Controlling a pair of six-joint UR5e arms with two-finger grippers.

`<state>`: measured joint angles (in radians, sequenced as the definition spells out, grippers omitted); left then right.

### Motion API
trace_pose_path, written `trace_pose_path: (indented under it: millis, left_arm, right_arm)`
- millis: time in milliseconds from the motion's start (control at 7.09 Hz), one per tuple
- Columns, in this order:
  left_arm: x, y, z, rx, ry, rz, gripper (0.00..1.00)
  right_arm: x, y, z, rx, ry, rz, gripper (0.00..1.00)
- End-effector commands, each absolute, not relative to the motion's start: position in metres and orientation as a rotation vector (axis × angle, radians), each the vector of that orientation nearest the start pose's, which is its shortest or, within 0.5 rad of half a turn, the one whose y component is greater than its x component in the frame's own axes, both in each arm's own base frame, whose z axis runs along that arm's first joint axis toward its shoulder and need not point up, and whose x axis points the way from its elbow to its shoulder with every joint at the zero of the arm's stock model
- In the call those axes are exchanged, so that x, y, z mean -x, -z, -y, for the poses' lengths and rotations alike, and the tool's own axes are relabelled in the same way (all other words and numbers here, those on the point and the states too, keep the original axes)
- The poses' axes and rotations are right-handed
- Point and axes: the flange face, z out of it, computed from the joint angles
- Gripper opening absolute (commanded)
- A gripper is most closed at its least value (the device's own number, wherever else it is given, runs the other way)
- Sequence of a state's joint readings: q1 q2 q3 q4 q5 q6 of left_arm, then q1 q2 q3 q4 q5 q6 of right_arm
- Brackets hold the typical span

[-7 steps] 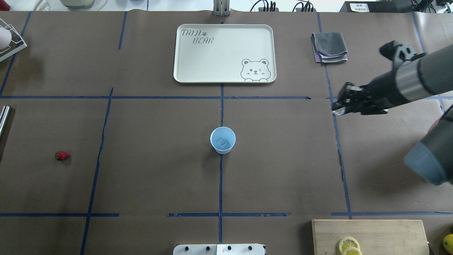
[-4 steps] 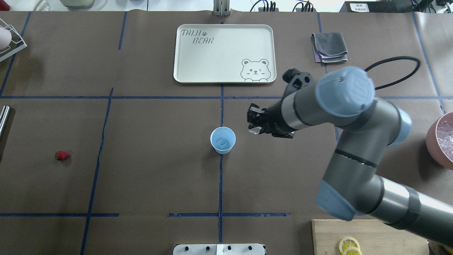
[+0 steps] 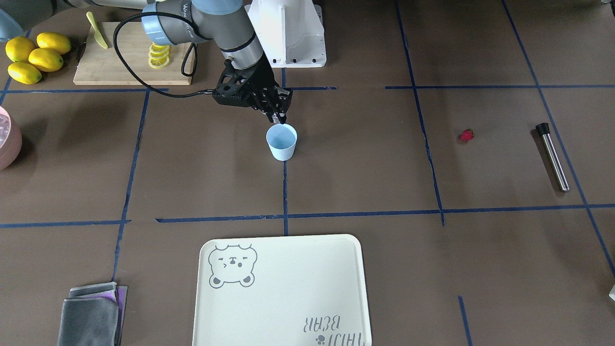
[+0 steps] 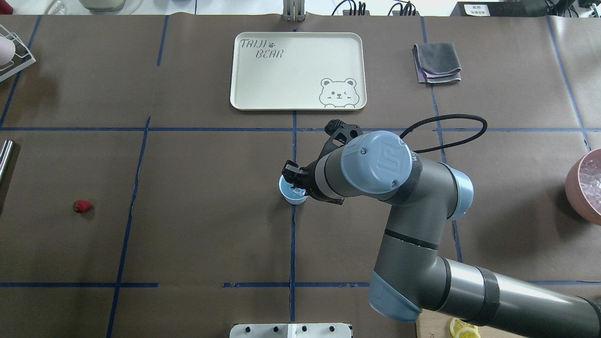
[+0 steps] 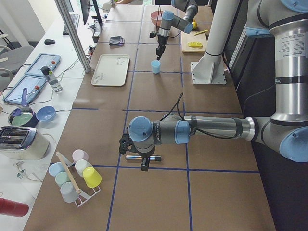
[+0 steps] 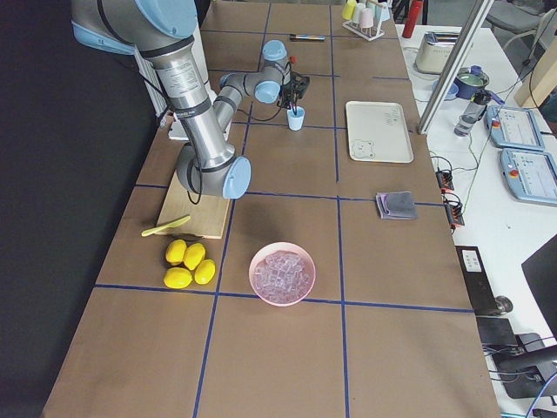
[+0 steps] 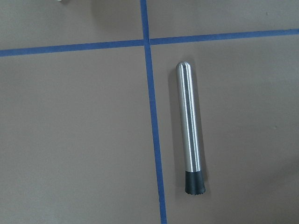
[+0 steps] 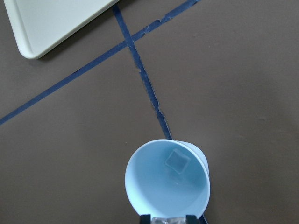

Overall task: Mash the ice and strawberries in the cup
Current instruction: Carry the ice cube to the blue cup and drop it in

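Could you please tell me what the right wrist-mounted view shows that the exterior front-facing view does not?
Only the wrist view: an ice cube lying inside the cup, and another clear piece between the right fingers. Only the front view: the strawberry, the metal rod and the lemons. Both: the cup and the tray.

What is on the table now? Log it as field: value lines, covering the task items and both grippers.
cup: upright, mid-table
ice in cup: one piece at the bottom
right gripper: over the cup's rim, shut on held ice
strawberry: on the table, apart from the cup
left gripper: above the muddler; open or shut, cannot tell
pink bowl: holds more ice
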<state>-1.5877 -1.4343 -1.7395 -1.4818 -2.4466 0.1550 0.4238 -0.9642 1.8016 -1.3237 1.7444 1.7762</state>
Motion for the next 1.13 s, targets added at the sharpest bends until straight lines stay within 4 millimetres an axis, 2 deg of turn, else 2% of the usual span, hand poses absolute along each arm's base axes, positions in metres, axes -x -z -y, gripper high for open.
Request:
trace_pose_path:
  millis: [0,141,282,423,846,987]
  left_arm:
    - [0.064,-0.639,0.429,-0.024,-0.105,-0.877,1.00]
    - [0.064,-0.639,0.429,-0.025,-0.106,-0.877,1.00]
    - [0.065,-0.639,0.429,-0.026,-0.104,-0.877,1.00]
    - [0.065,-0.639,0.429,-0.026,-0.104,-0.877,1.00]
    - [0.065,-0.639,0.429,-0.026,-0.104,-0.877,1.00]
    - [0.065,-0.639,0.429,-0.026,-0.104,-0.877,1.00]
  right_arm:
    - [0.538,-0.180,0.375,-0.008,-0.500,1.092,0.03]
    - [0.540,-0.183,0.376,-0.014,-0.507,1.084,0.04]
    - [0.541,-0.186,0.377,-0.015,-0.511,1.078,0.31]
    - [0.542,-0.188,0.377,-0.015,-0.511,1.073,0.79]
    - [0.539,-0.183,0.376,-0.016,-0.510,1.084,0.83]
    - [0.512,-0.178,0.380,-0.028,-0.516,1.108,0.81]
